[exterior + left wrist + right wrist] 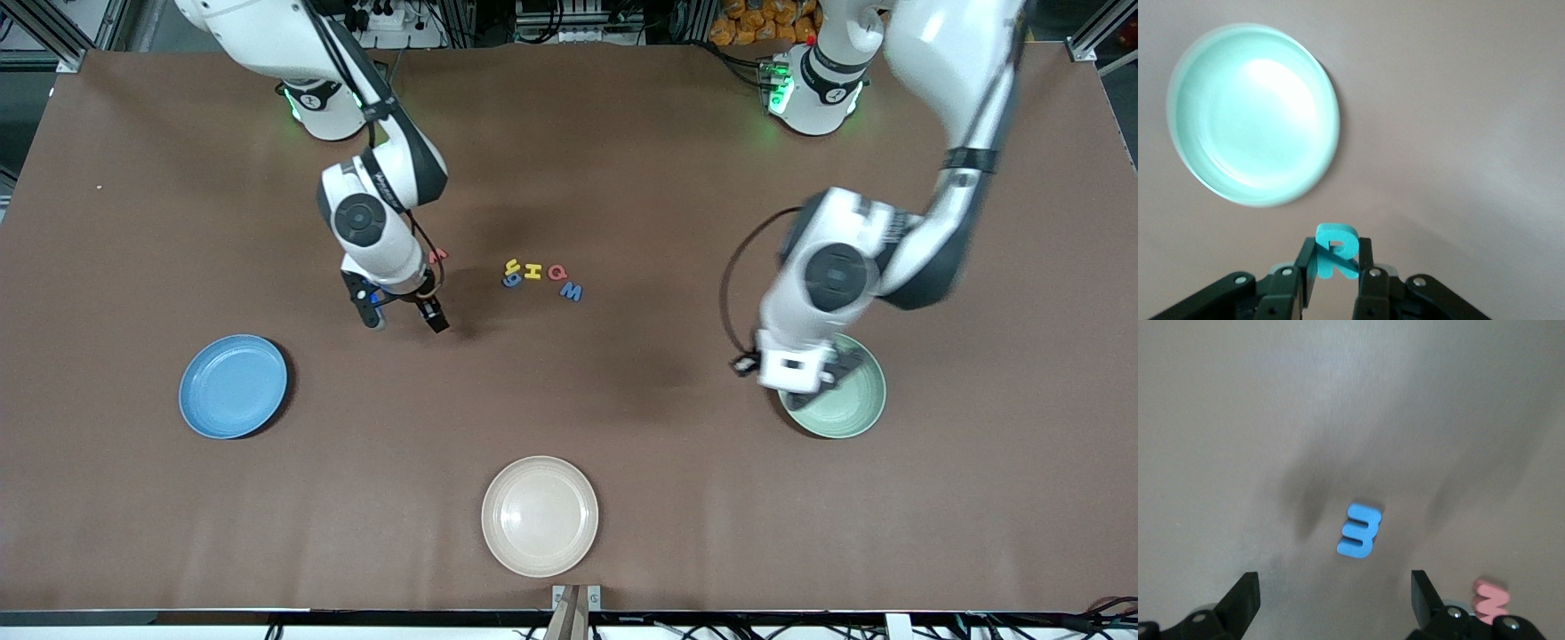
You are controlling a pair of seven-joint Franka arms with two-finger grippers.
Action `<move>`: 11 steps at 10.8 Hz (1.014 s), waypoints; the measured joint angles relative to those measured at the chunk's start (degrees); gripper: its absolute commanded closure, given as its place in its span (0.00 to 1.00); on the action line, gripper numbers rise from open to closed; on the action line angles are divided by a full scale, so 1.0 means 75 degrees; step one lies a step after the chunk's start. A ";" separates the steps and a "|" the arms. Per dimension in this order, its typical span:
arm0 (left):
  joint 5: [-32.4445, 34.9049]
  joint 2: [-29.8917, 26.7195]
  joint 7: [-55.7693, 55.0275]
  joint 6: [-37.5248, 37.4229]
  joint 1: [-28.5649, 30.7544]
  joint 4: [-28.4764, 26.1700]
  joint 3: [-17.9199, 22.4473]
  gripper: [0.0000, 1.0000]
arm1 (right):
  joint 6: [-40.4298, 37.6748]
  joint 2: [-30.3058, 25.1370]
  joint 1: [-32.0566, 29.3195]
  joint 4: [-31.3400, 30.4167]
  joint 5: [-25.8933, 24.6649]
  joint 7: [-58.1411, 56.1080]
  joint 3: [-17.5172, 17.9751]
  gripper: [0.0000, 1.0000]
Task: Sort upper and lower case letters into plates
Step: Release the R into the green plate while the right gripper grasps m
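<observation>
Front view: three plates on the brown table [622,427]. Blue plate [233,387] toward the right arm's end, holding nothing visible. Mint plate [845,404] toward the left arm's end, partly covered by the left arm; bare part shows nothing inside, and in the left wrist view [1253,115] its whole bowl looks bare. Cream plate [540,515] nearest the camera, between the other two, also bare.

Left gripper [1336,270] over the table just beside the mint plate, clamped on a teal R [1335,252] held upright between the fingers.

Right gripper [402,313] low over the table, farther from the camera than the blue plate, fingers spread wide, gripping nothing. Between the fingers in the right wrist view, flat on the table: a blue letter [1359,530]. Close by, a pink-red letter [1490,600], seen in front view at the arm's edge [438,256].

Loose cluster [538,277] mid-table: yellow, blue and red letters, well apart from every plate.
</observation>
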 measured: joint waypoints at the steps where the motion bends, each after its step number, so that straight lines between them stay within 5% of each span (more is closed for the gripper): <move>1: 0.0000 -0.0011 0.0949 -0.0010 0.0536 -0.0186 0.0005 1.00 | 0.0114 0.0149 0.0078 0.0000 0.0000 0.0100 0.0000 0.00; 5: 0.0000 0.0385 0.3029 0.0978 0.2137 -0.0926 -0.0009 1.00 | 0.0146 0.0228 -0.0004 0.0002 0.0000 0.0118 -0.0084 0.00; 7: 0.0000 0.0746 0.3035 0.1364 0.2100 -0.0935 -0.0085 0.67 | 0.0368 0.0232 -0.0138 -0.0048 0.0000 0.0118 -0.0094 0.00; 8: 0.0000 0.0839 0.3025 0.1423 0.2036 -0.0925 -0.0121 0.07 | 0.0740 0.0239 -0.0182 -0.0196 0.0000 0.0118 -0.0094 0.00; 11: -0.0249 0.0870 0.2747 0.1449 0.1933 -0.0804 -0.0389 0.00 | 0.1233 0.0281 -0.0199 -0.0514 0.0000 0.0118 -0.0090 0.00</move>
